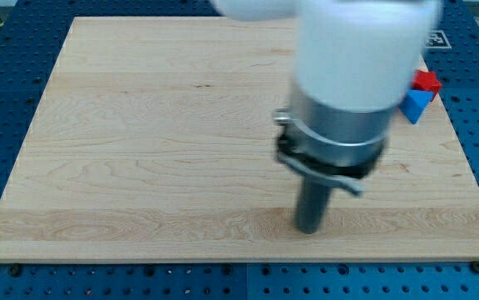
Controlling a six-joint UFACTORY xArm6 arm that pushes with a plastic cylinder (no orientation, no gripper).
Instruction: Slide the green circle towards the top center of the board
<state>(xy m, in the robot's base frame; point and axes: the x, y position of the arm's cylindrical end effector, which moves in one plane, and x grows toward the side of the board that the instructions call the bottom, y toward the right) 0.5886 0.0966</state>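
Nearest the camera stands the arm's big pale body with its grey metal collar, blurred and filling the upper right of the view, and from under it the dark rod drops straight to the board, ending at my tip (309, 228), which rests on the near half of the wooden board (139, 142), somewhat right of the middle. The rod is a bare pusher: it carries nothing, and no block is touching it or lying close to it that I can see. The green circle, the one thing the task is about, does not show anywhere on the open wood; if it is on the board at all, it may be hidden behind the arm's bulk, which covers a good stretch of the far right portion, but I cannot tell. So the relation the coming push depends on, which way the circle lies from the tip, cannot be read here. What can be said is that the goal, the far edge's middle, lies away and a little to the left of the tip. The only blocks in sight are a red block (426, 80) and a blue block (416, 106), touching or nearly so, at the far right edge, well apart from the tip and half masked by the arm.
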